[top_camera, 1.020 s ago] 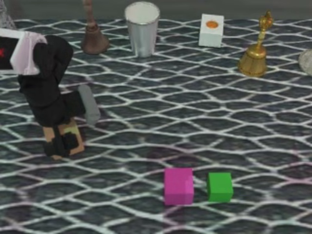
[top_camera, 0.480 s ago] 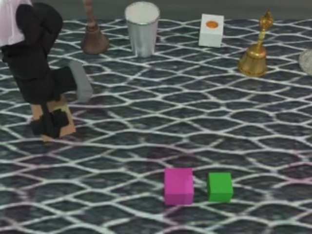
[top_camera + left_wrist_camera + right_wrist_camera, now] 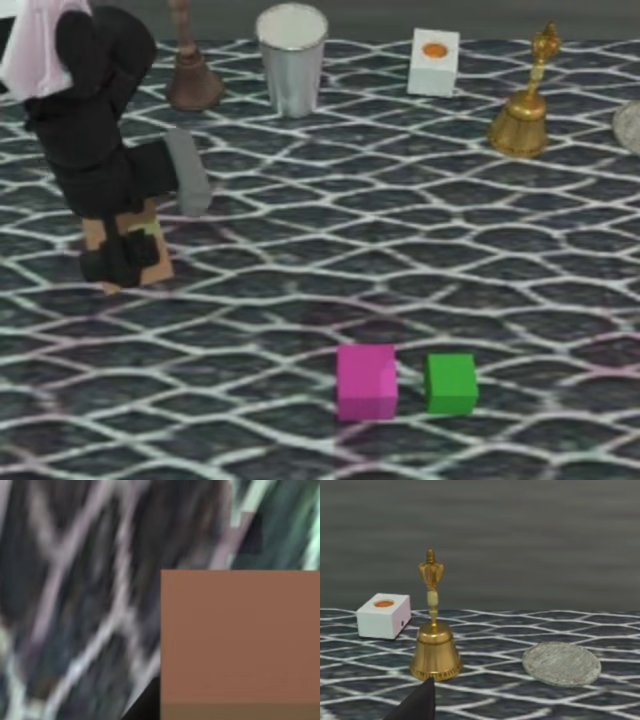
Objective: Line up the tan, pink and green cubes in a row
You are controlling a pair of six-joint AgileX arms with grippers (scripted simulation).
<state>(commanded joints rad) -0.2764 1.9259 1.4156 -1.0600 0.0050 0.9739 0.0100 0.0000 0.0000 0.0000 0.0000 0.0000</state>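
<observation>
Fingers (image 3: 118, 262) hiding tan cube (image 3: 150, 262), left gripper (image 3: 122, 262)

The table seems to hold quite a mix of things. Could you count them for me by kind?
Cubes: 3, namely tan cube in the left gripper, pink cube, green cube
Bells: 2, namely brown bell, gold bell
Metal cup: 1
White block with orange dot: 1
Grey disc: 1
Total: 8

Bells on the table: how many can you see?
2: a brown bell at the far edge, left of the metal cup, and a golden bell far right. None seems hidden.
</observation>
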